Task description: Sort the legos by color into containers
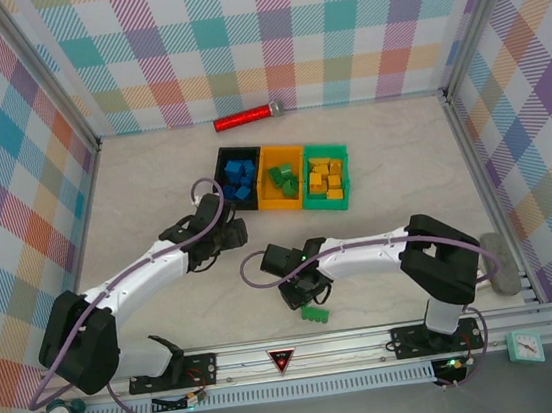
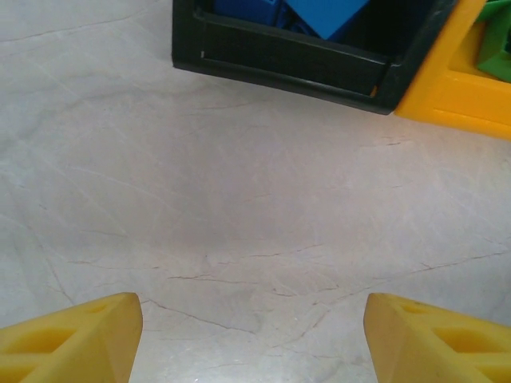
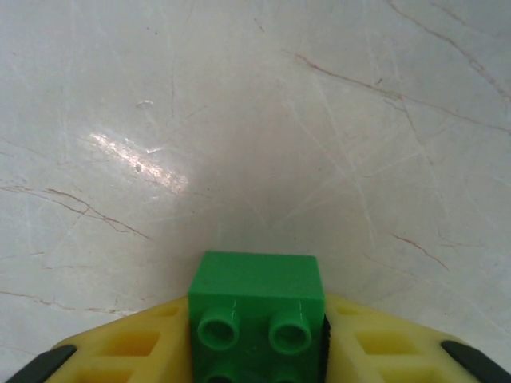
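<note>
While in right gripper (image 3: 257, 345), green lego (image 3: 255, 281).

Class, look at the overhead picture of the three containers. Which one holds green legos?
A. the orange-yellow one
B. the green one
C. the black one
A: the green legos lie in the middle orange-yellow bin, while the green bin holds yellow-orange bricks and the black bin holds blue bricks.
</note>
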Motion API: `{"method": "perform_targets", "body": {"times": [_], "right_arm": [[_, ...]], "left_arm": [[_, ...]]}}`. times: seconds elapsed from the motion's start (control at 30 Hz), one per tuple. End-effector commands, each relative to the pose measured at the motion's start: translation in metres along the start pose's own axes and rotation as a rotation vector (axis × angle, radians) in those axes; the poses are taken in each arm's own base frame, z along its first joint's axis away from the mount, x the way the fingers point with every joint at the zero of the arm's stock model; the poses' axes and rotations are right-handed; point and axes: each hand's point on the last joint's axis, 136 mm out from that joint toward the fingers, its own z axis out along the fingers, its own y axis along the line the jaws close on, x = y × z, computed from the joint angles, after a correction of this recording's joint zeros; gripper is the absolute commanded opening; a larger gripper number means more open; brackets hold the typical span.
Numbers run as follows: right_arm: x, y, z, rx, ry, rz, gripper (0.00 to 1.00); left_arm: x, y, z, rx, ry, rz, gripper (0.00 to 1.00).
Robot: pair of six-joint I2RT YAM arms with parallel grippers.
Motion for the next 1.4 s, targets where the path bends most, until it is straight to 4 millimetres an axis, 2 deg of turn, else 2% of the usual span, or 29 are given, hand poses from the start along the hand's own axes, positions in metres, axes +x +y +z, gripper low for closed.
{"method": "perform_targets", "body": {"times": [0.0,0.13,0.23,0.33,0.53,0.67,0.73,0.93,1.03,1.13,1.23,1.37], "right_arm": [[-0.020,0.007,-0.008,-0.016,-0.044,0.031,0.36],[-0.050,0.004,-0.018,-0.083,-0.123,0.101,0.35],[-0.082,-0.001,-0.033,-0.139,-0.208,0.131,0.35],[-0.115,-0.014,-0.046,-0.177,-0.281,0.154,0.35],[-0.176,-0.046,-0.057,-0.239,-0.365,0.212,0.35],[-0.221,-0.078,-0.068,-0.213,-0.430,0.241,0.35],[-0.242,-0.092,-0.070,-0.202,-0.447,0.256,0.35],[-0.297,-0.127,-0.065,-0.126,-0.476,0.289,0.40],[-0.313,-0.140,-0.056,-0.115,-0.451,0.316,0.50],[-0.317,-0.139,-0.054,-0.127,-0.442,0.317,0.60],[-0.313,-0.134,-0.060,-0.152,-0.460,0.315,0.61],[-0.299,-0.131,-0.071,-0.162,-0.477,0.293,0.62]], "left_arm": [[0.001,0.010,-0.004,-0.018,-0.012,-0.021,0.73],[0.011,0.016,-0.007,-0.021,-0.005,-0.036,0.73],[0.024,0.020,-0.007,-0.004,0.011,-0.059,0.73],[0.039,0.024,-0.007,0.010,0.041,-0.078,0.73],[0.066,0.023,-0.012,0.083,0.094,-0.121,0.73],[0.076,0.001,-0.022,0.271,0.086,-0.115,0.73],[0.074,-0.013,-0.028,0.369,0.065,-0.114,0.73],[0.087,-0.033,-0.041,0.477,0.107,-0.046,0.73],[0.091,-0.042,-0.046,0.507,0.113,-0.020,0.73],[0.093,-0.049,-0.050,0.515,0.112,0.009,0.74],[0.095,-0.055,-0.052,0.521,0.115,0.035,0.78],[0.099,-0.064,-0.052,0.547,0.126,0.068,0.80]]}}
